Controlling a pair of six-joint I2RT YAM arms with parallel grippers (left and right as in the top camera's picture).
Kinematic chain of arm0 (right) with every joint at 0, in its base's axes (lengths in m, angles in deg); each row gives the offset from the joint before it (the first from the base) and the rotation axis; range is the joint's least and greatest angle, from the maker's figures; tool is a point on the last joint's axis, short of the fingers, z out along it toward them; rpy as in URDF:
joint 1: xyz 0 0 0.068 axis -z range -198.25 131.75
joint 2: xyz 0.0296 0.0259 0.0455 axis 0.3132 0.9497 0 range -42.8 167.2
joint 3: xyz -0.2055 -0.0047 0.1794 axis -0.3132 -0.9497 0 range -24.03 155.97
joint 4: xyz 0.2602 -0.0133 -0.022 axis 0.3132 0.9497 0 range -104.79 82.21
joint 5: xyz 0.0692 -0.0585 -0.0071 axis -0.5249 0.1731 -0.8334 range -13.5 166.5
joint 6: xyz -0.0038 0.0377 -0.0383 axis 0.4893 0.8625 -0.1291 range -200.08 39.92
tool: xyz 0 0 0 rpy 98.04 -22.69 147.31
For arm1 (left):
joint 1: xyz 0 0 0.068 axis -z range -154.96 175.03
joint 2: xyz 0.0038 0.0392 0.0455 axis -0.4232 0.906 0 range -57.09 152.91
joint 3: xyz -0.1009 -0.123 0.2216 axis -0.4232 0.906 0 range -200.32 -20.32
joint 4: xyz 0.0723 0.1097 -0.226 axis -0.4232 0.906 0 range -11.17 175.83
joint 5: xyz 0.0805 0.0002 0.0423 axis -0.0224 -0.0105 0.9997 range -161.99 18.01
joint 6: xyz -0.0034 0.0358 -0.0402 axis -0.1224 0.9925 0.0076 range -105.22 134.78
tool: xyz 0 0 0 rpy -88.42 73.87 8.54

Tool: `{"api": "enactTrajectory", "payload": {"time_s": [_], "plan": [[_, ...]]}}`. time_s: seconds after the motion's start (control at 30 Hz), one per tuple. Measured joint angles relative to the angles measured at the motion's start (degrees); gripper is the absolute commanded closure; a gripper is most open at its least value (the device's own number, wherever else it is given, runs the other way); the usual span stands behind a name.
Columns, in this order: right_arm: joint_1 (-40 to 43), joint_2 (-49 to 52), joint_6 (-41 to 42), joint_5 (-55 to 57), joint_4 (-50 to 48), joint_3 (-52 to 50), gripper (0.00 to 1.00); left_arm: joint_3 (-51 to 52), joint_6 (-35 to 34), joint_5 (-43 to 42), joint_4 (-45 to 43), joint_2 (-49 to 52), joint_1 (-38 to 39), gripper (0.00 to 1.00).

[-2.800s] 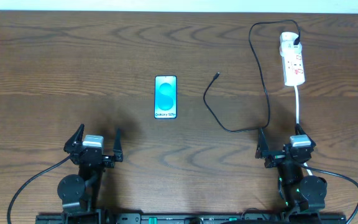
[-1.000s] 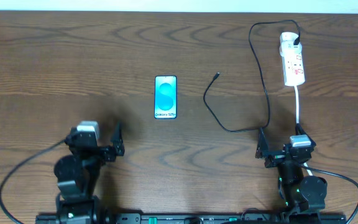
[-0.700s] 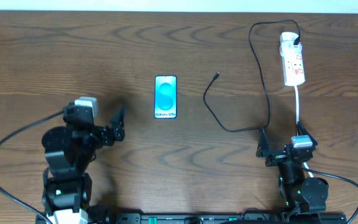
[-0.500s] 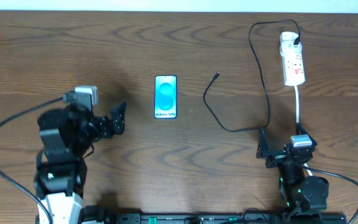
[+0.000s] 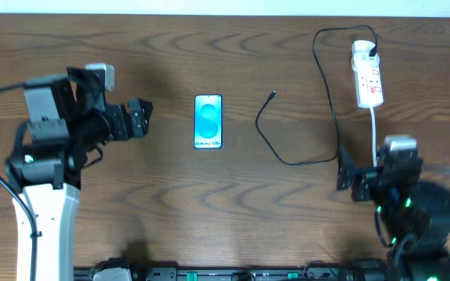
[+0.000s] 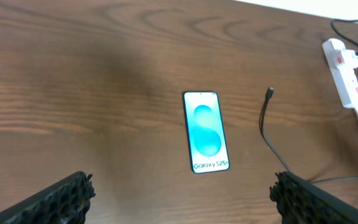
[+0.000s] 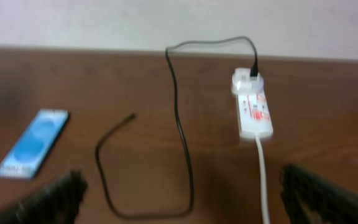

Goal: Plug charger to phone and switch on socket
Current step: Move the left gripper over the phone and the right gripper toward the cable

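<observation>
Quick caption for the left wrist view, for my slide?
Open left gripper hovers short of the face-up phone; the charger tip lies unplugged beside it, socket beyond.

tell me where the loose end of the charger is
In the overhead view the charger tip lies right of centre, between the phone and the socket, closer to the phone.

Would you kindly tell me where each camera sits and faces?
Overhead: above the brown wooden table, looking straight down; left gripper and right gripper show.
Left wrist: on the left arm, facing the slim blue-screened phone; own black fingers below.
Right wrist: on the right arm, facing the narrow white power strip; own fingers blurred.
Shared: all show phone, strip, thin black charger cable.
</observation>
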Motion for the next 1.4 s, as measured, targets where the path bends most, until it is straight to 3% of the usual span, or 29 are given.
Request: {"api": "enactTrajectory", "payload": {"time_s": [0.33,0.5,0.77,0.93,1.17,1.4], "plan": [[0.0,26.7,2.7,-0.7,23.3,32.9,0.01,-18.5,2.4,2.5,12.7,8.9,6.6,0.05],[0.0,36.0,2.7,-1.8,30.7,44.2,0.01,-20.6,3.0,0.9,13.3,10.7,9.8,0.05],[0.0,39.1,2.8,-4.7,32.5,46.0,0.01,-20.6,0.1,-1.6,12.6,10.9,10.3,0.05],[0.0,39.1,2.8,-6.1,32.9,46.0,0.01,-21.4,-6.8,4.6,12.5,14.2,13.7,0.06],[0.0,39.1,2.8,-6.7,33.9,46.1,0.01,-27.1,-12.9,15.0,13.2,30.4,20.8,0.06],[0.0,40.7,3.6,-6.7,36.8,46.1,0.01,-28.5,-14.6,18.0,12.8,43.4,22.8,0.05]]}}
